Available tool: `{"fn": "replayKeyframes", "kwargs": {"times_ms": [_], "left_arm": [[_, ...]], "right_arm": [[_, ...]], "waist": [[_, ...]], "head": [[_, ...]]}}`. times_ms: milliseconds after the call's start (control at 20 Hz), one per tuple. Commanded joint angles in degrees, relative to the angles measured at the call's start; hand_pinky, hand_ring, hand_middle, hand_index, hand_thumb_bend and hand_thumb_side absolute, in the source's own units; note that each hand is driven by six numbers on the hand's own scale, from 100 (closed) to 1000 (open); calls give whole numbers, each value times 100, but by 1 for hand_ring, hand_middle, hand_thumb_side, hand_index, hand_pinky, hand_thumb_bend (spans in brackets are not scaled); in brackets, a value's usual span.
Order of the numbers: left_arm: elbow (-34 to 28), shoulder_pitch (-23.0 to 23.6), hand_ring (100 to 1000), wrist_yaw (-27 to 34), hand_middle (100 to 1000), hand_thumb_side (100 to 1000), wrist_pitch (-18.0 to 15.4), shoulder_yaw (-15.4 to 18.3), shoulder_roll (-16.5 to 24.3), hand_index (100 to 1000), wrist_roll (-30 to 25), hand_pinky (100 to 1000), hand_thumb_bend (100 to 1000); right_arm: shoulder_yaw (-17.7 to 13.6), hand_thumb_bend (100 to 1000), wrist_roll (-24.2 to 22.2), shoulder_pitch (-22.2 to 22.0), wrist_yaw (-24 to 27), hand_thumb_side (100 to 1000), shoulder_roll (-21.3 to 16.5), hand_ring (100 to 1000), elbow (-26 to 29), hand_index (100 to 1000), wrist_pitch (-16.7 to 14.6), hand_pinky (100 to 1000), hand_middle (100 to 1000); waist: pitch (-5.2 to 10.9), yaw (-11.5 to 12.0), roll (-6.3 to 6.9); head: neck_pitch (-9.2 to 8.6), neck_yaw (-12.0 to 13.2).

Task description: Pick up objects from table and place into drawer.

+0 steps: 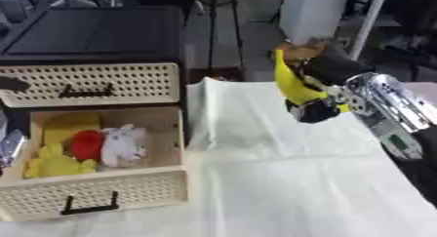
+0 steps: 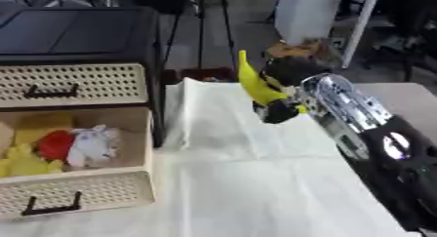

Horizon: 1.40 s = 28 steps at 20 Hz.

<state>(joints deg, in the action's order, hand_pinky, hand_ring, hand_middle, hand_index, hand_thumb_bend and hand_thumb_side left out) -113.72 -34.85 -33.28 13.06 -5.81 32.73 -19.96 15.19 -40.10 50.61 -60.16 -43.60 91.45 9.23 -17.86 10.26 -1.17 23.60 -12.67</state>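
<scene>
Banana point(image 1: 293, 82), yellow and curved, held upright above the surface point(image 1: 282, 182) by the right robot hand point(image 1: 317, 109), whose dark fingers curl round its lower end. The surface is covered with a creased white cloth; a grey floor and dark stands lie beyond. At left, a cream perforated drawer point(image 1: 102, 194) stands pulled open, holding soft yellow point(image 1: 58, 164), red point(image 1: 85, 144) and white point(image 1: 124, 144) toys. A closed drawer point(image 1: 94, 84) sits above it.

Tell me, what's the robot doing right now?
Right hand shut on banana, held above the table. Left hand partly seen. Open drawer already holds toys. Path clear.
</scene>
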Motion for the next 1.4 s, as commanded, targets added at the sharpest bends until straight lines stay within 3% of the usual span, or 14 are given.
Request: {"fn": "replayKeyframes", "kwargs": {"times_ms": [50,500,550,600,1400], "left_arm": [[-87,-52,100,-4,100,527,35,94,72,836,3,100,100],[-87,-23,100,28,100,531,170,223,91,835,91,100,100],[-87,-19,100,36,100,539,190,243,93,835,106,100,100],[-87,-16,100,44,100,532,209,260,97,834,119,100,100],[-87,52,100,65,100,536,447,471,130,834,223,100,100]], "right_arm": [[39,100,-254,271,-64,362,-39,585,265,529,-33,340,492],[140,100,-727,685,209,355,355,579,596,529,91,326,484],[149,100,-750,739,229,406,405,577,614,529,100,324,483],[158,100,-772,790,250,353,451,575,623,529,109,320,482],[359,100,-1094,1469,319,341,1151,573,423,525,90,303,472]], "waist": [[167,18,-15],[260,44,-94],[268,47,-99],[276,47,-102],[421,121,-179]], "head": [[41,-13],[102,30],[112,41],[122,51],[209,41]]}}
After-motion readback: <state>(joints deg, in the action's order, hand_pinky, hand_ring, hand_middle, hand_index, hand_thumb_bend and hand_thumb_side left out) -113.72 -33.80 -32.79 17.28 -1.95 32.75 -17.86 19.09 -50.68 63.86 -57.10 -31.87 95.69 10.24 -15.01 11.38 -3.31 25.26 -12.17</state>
